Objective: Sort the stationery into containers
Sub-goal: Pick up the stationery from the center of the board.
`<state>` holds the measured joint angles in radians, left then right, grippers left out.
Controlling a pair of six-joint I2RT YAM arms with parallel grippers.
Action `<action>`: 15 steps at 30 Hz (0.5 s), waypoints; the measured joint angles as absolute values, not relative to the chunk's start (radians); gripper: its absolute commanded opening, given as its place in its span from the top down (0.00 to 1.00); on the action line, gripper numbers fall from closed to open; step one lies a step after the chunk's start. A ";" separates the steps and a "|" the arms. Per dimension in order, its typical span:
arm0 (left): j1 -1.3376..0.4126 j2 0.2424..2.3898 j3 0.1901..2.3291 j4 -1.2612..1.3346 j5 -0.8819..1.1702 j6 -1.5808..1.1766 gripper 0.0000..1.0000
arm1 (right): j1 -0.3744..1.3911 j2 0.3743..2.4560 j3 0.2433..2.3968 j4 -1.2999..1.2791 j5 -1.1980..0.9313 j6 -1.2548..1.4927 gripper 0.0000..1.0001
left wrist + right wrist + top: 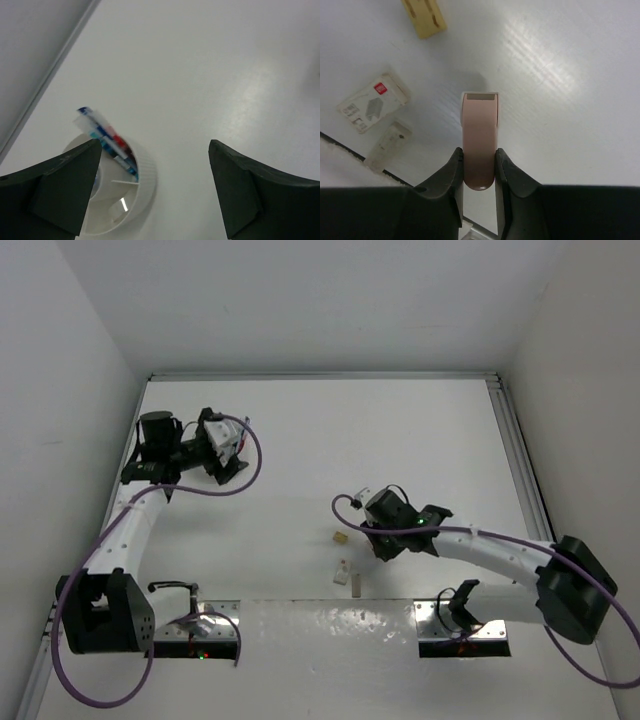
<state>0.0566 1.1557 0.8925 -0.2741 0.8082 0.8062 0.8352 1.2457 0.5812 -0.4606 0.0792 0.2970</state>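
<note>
Your right gripper (479,167) pinches pink eraser (479,125); tan block (425,17) at 11 o'clock. White table (400,430), white walls (300,300). Left gripper (155,187) spread wide above tub (147,175), pens (112,140) inside.

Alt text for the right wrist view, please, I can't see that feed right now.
The right end effector is shut on a pink eraser. A tan block and two white erasers lie on the white table, toward the picture's left.

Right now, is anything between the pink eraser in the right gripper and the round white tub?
The open left gripper hangs over the round white tub, likely blocking a drop from above. Nothing else visible lies between it and the pink eraser; the tan block sits just aside.
</note>
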 measured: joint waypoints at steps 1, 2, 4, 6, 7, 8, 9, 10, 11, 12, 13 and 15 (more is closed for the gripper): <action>0.047 1.156 0.898 -0.330 0.842 0.868 0.10 | 0.835 1.220 0.595 -0.481 0.085 0.281 1.00; 0.035 1.158 0.904 -0.379 0.867 0.918 0.10 | 0.835 1.187 0.616 -0.497 0.093 0.259 1.00; -0.008 1.163 0.922 -0.479 0.912 1.028 0.09 | 0.835 1.133 0.670 -0.511 0.096 0.212 1.00; -0.070 1.166 0.942 -0.567 0.938 1.119 0.09 | 0.836 1.092 0.739 -0.501 0.087 0.148 1.00; -0.109 1.166 0.950 -0.597 0.943 1.146 0.10 | 0.836 1.084 0.772 -0.495 0.080 0.118 1.00; -0.144 1.166 0.956 -0.618 0.944 1.158 0.10 | 0.836 1.081 0.790 -0.487 0.076 0.101 1.00; -0.176 1.167 0.962 -0.631 0.941 1.159 0.11 | 0.842 1.084 0.831 -0.463 0.066 0.057 1.00; -0.216 1.169 0.967 -0.637 0.936 1.151 0.11 | 0.846 1.093 0.858 -0.448 0.059 0.029 1.00; -0.252 1.174 0.975 -0.642 0.931 1.143 0.11 | 0.852 1.111 0.883 -0.428 0.048 0.001 1.00; -0.283 1.180 0.984 -0.643 0.927 1.134 0.11 | 0.857 1.133 0.908 -0.419 0.044 -0.021 1.00; -0.314 1.187 0.993 -0.644 0.923 1.125 0.10 | 0.864 1.166 0.940 -0.407 0.033 -0.043 1.00; -0.351 1.195 1.003 -0.644 0.916 1.116 0.10 | 0.877 1.237 0.997 -0.383 0.011 -0.080 1.00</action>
<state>-0.3508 1.1954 1.0035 -0.6437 0.9157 1.1156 0.8772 1.2369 0.9974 -0.3828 0.0113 -0.0799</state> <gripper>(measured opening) 0.899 0.233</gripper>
